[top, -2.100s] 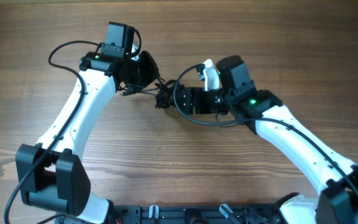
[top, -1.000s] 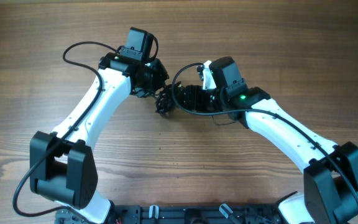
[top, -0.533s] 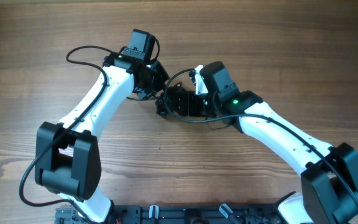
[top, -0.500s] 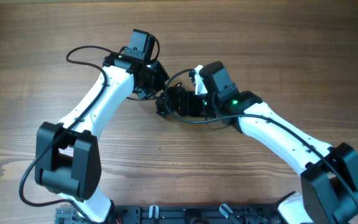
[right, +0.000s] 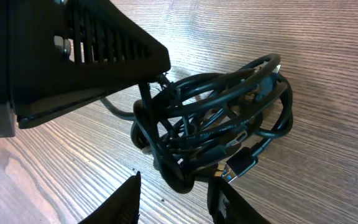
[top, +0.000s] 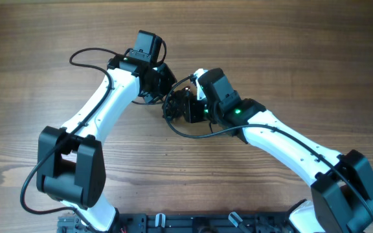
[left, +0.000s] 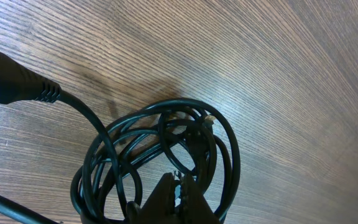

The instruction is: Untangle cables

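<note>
Currently mid-regrasp: left gripper (left: 178, 194) clenched on a strand of the cables (right: 216, 124), knot bunched right at its tips. Right gripper (right: 176, 190) jaws apart (nothing held), knot just ahead. Next, probably: pinch one separate loop, draw away.

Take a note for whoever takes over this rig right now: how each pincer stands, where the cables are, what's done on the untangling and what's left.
Left pincer: shut, pinching a strand of the cables.
Right pincer: open, fingers either side of the bundle's lower loop, not gripping.
Cables: one tight bunch of overlapping loops at mid-table, between the two pincers; a plug end shows at its edge.
Done: nothing pulled free yet.
Left: close the right pincer on a loop, probably draw the arms apart, then separate each cord.
</note>
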Motion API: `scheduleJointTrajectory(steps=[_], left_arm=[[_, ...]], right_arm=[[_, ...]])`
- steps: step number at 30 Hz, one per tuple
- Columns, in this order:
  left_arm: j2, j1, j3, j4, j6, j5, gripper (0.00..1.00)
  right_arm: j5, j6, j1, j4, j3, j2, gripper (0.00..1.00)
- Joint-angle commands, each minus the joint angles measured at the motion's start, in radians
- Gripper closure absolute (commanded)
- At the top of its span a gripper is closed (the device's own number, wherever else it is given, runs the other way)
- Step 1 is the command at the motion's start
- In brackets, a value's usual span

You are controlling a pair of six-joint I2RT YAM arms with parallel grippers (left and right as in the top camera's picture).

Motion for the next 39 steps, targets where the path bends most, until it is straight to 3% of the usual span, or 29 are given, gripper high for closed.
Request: scheduleJointTrajectory(steps=[1, 9, 14, 20, 28, 31, 35, 39], left_arm=[[0.026, 0.002, -0.014, 0.0, -0.006, 0.006, 0.93], [0.026, 0.002, -0.014, 0.002, -0.006, 0.005, 0.94], [0.026, 0.002, -0.014, 0.002, -0.006, 0.005, 0.94], [0.026, 0.002, -0.014, 0.002, -0.006, 0.005, 0.94], [0.026, 0.002, -0.014, 0.002, -0.006, 0.005, 0.94], [0.026, 0.002, -0.014, 0.002, -0.006, 0.005, 0.94], [0.026, 0.002, -0.014, 0.002, -0.006, 0.005, 0.93], [0.026, 0.002, -0.014, 0.002, -0.006, 0.005, 0.93]], right_arm=[[0.026, -0.013, 0.004, 0.006, -0.001, 0.013, 0.63], [0.026, 0.003, 0.028, 0.0, -0.003, 0.013, 0.66], [-0.025, 0.235, 0.03, -0.032, -0.003, 0.013, 0.65], [-0.045, 0.309, 0.089, -0.084, -0.003, 0.013, 0.66], [0.298, 0.571, 0.222, -0.055, -0.003, 0.06, 0.7], [0.327, 0.589, 0.224, 0.019, -0.003, 0.121, 0.66], [0.422, 0.589, 0.224, 0.044, -0.003, 0.14, 0.74], [0.475, 0.589, 0.223, 0.059, -0.003, 0.14, 0.75]])
